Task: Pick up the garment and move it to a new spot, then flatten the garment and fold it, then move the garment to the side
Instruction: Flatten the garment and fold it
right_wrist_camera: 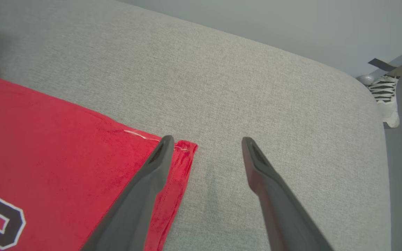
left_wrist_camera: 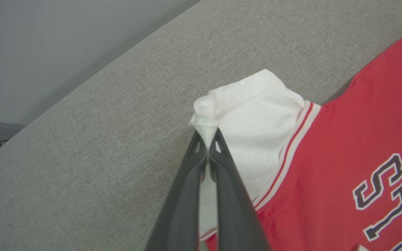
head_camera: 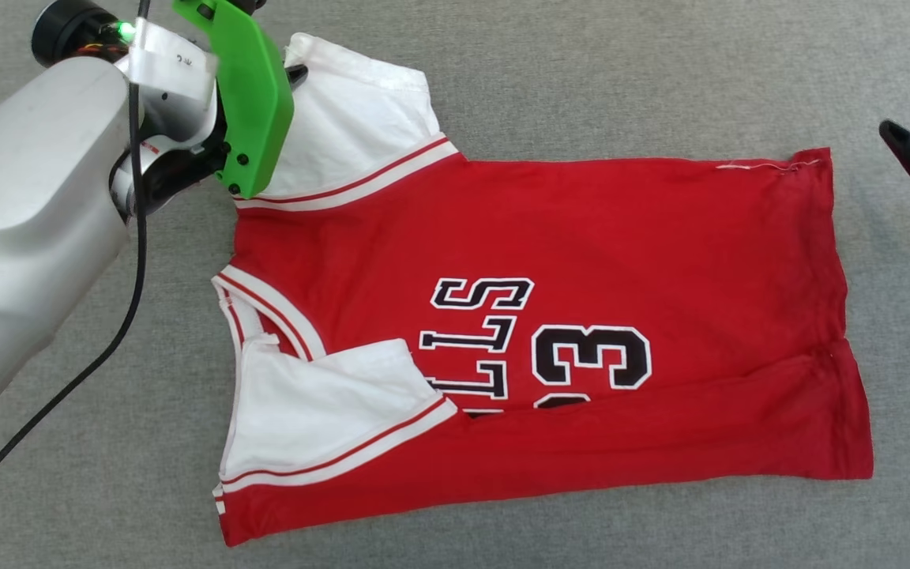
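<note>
Left pincer (left_wrist_camera: 208,134): fingers pressed together, a bunched fold of white sleeve (left_wrist_camera: 257,115) caught between the tips. The rest of the shirt (head_camera: 581,237) spreads away to this pincer's right, flat on the grey fabric surface (head_camera: 502,63); red body, black lettering (head_camera: 479,332) facing up, near edge folded over part of the print

Right pincer (right_wrist_camera: 208,140): wide apart, holding nothing. Its left finger (right_wrist_camera: 145,184) sits over the red hem corner (right_wrist_camera: 187,150); cannot tell if it touches. Right finger over bare grey. Striped shoe (right_wrist_camera: 384,94) on the floor past the surface's edge, far up-right of the tips
</note>
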